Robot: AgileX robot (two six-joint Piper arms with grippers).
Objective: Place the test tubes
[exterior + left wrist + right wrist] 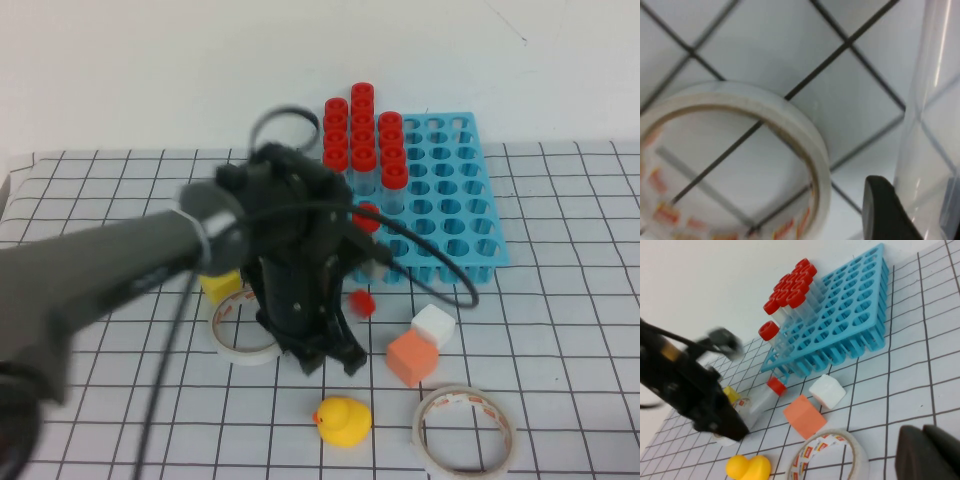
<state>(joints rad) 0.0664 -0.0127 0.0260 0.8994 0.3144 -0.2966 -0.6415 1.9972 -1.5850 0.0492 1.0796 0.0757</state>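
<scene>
Just below the left gripper (327, 358), down on the table, lies one test tube (762, 399). Its clear body runs in under the gripper. Its red cap sticks out on the side toward the blue rack (470, 262). A tape roll (795, 120) lies just beside the gripper on the other side. I cannot tell if the left gripper has got hold of the tube yet.

To do this step well, I think it should squeeze the clear part near the middle, not the cap. It should squeeze gently, because a round tube can roll or slip away. It should lift straight up and not bump the tape roll. Then the tube must be turned cap up before it goes into an empty hole.

The right gripper (924, 450) is shut tight with nothing in it. It is well apart from the tube, near a second tape roll (837, 435).
</scene>
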